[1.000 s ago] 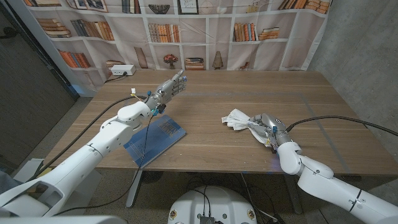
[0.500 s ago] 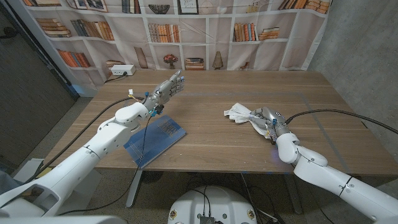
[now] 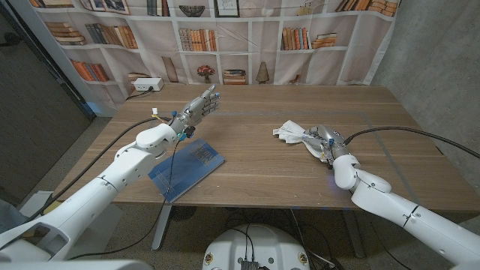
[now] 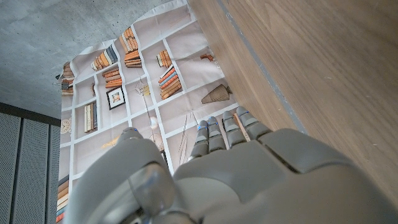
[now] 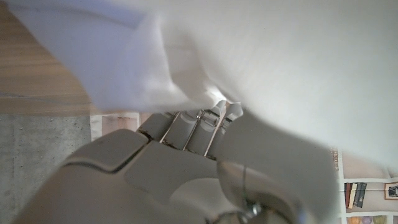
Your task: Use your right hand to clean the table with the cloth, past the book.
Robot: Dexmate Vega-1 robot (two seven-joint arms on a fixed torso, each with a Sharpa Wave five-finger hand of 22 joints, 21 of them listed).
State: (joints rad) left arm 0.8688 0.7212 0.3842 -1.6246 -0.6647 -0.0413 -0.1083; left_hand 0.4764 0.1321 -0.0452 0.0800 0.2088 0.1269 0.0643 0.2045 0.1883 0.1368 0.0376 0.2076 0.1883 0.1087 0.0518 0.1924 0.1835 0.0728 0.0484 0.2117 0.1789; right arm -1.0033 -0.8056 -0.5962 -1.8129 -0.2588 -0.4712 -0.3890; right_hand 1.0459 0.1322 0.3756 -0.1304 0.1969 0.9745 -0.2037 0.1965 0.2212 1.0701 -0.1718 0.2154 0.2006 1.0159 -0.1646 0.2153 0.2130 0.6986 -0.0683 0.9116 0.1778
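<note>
**Two hands over the table, cloth in the right one**

Two arms reach in over the wooden table (image 3: 255, 161). The right hand (image 3: 324, 142) is on the right part of the tabletop and grips a white cloth (image 3: 291, 132). Most of the crumpled cloth lies on the wood just ahead of the fingers, toward the middle of the table. In the right wrist view the cloth (image 5: 249, 56) drapes over the fingers (image 5: 199, 127), which tuck up under its folds, so the grasp is plain there.

The left hand (image 3: 196, 108) is raised above the left part of the table, fingers stretched out and slightly apart, holding nothing. The left wrist view shows the back of that hand (image 4: 249, 174) with its fingers (image 4: 224, 134) pointing toward the far edge of the table and the bookshelf backdrop (image 4: 143, 81) beyond it.

A blue book (image 3: 187, 169) lies flat near the table's front edge on the left side, partly under the left forearm and well apart from the cloth. Bare wood lies between the book and the cloth. A printed bookshelf curtain (image 3: 240, 37) hangs behind the table, with a white box (image 3: 146, 85) in front of it near the back left corner.
</note>
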